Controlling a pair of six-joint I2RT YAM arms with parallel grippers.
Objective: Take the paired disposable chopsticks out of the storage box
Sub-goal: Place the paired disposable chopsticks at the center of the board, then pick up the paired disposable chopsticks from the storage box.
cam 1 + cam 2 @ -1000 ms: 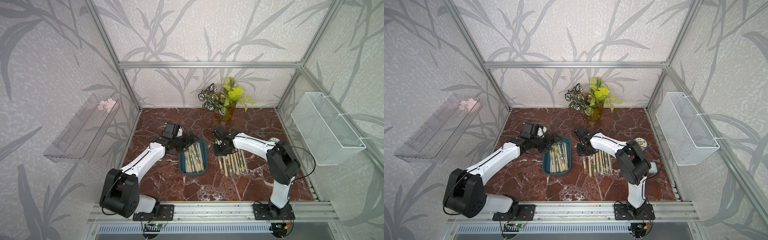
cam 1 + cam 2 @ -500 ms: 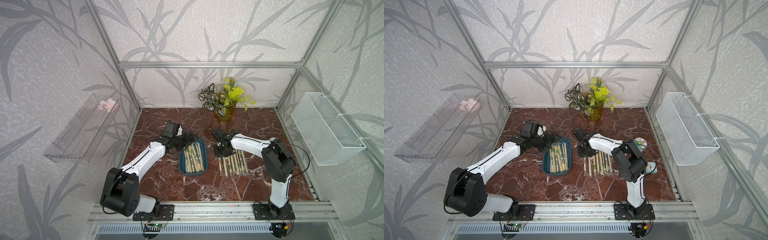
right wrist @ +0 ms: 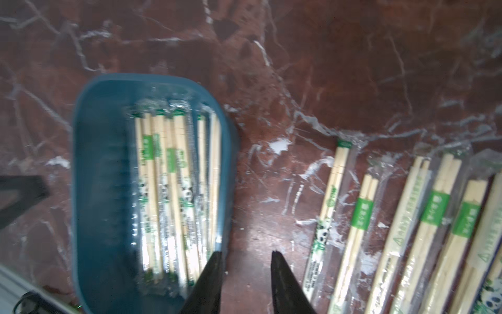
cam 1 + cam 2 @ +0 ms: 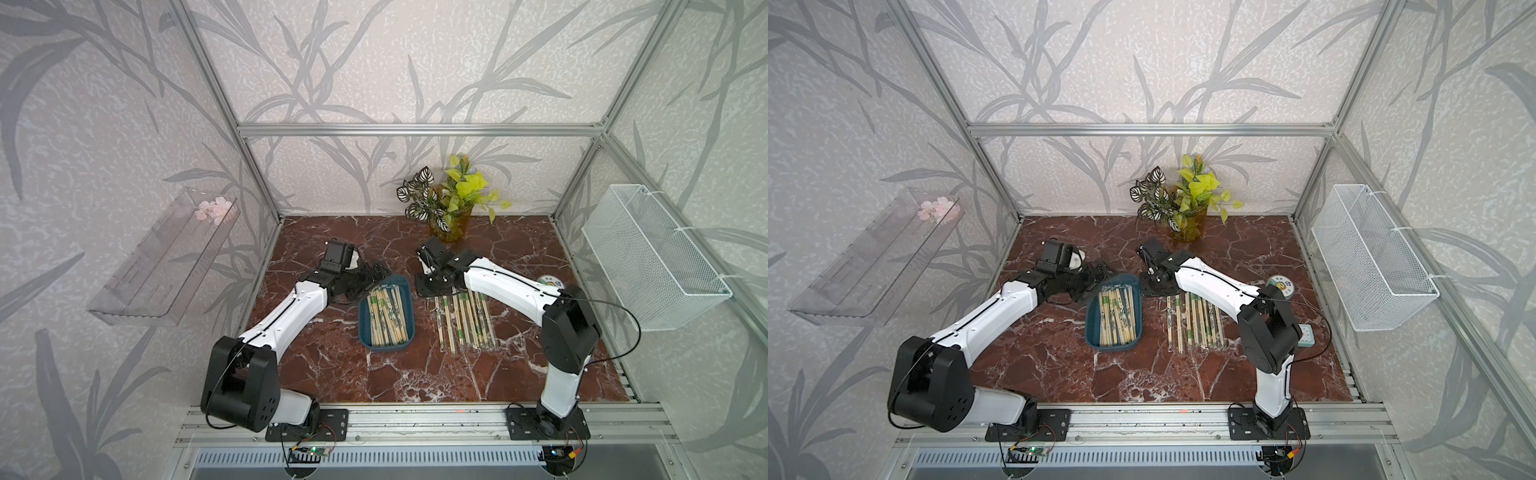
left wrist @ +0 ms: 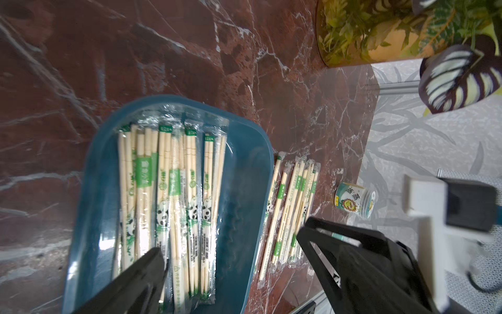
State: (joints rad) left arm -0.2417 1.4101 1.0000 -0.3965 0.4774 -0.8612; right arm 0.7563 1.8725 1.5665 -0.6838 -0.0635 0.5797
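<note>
Pale bamboo paired disposable chopsticks in clear wrappers lie packed in the shallow teal plastic storage box below the wide-open, empty left end effector, which may pinch several together.

From high above the near rail, your stereo head looks down and away over the whole bench. Both top views hold the storage box and the plant at the far side: nearly one picture, shifted slightly sideways. Your left wrist camera sits close by the box's far left corner, rolled on its side and tilted down, facing right across the box to the chopsticks laid in a row on the bench. Your right wrist camera hangs closer still over that row, facing left toward the box. Both wrist views share box, row and the strip of bench between.
</note>
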